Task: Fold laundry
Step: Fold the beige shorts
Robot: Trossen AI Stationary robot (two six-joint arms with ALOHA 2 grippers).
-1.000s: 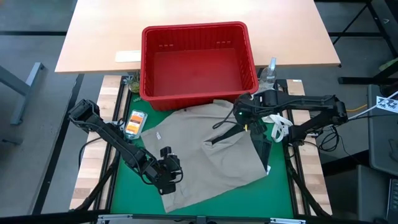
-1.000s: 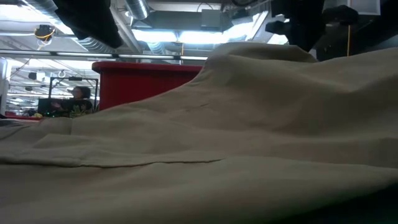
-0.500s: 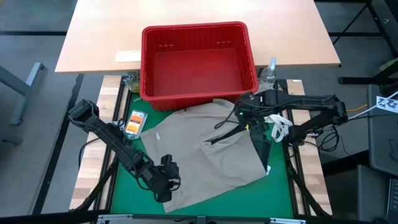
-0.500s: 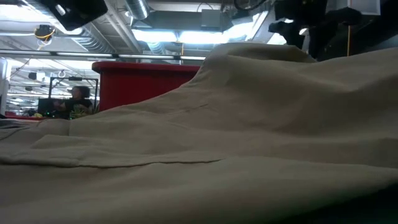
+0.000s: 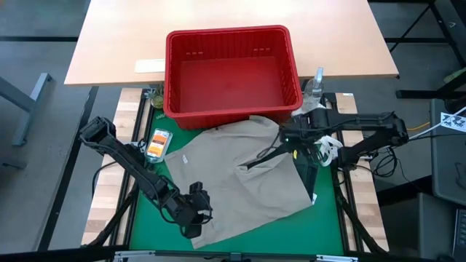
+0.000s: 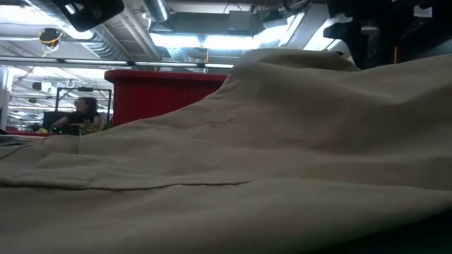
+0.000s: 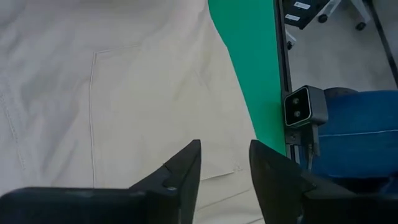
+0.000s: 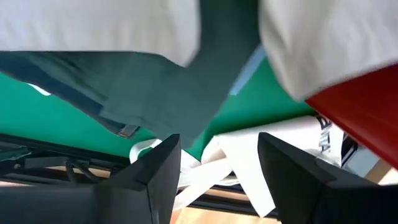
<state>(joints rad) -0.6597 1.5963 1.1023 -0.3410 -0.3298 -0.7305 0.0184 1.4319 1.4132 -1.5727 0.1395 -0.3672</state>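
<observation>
A beige khaki garment (image 5: 226,182) lies spread on the green mat (image 5: 145,218) and fills the low view (image 6: 282,141). A dark olive green piece (image 5: 306,172) lies flat on the mat and sticks out from under the garment's right edge. My left gripper (image 5: 194,224) hovers open over the garment's near left part (image 7: 124,93), nothing between its fingers. My right gripper (image 5: 297,140) points down, open, above the garment's far right part, over the dark green piece (image 8: 149,87).
A red basket (image 5: 233,73) stands at the mat's far edge, its near wall by the garment. A small orange-and-white object (image 5: 156,143) lies at the left. A bottle (image 5: 317,84) and white straps (image 5: 328,149) are at the right. A camera (image 7: 305,109) sits on the near edge.
My right gripper has moved a little toward the table's right edge, staying above the garment. My left gripper has turned and shifted slightly toward the near edge. The garment lies as before.
</observation>
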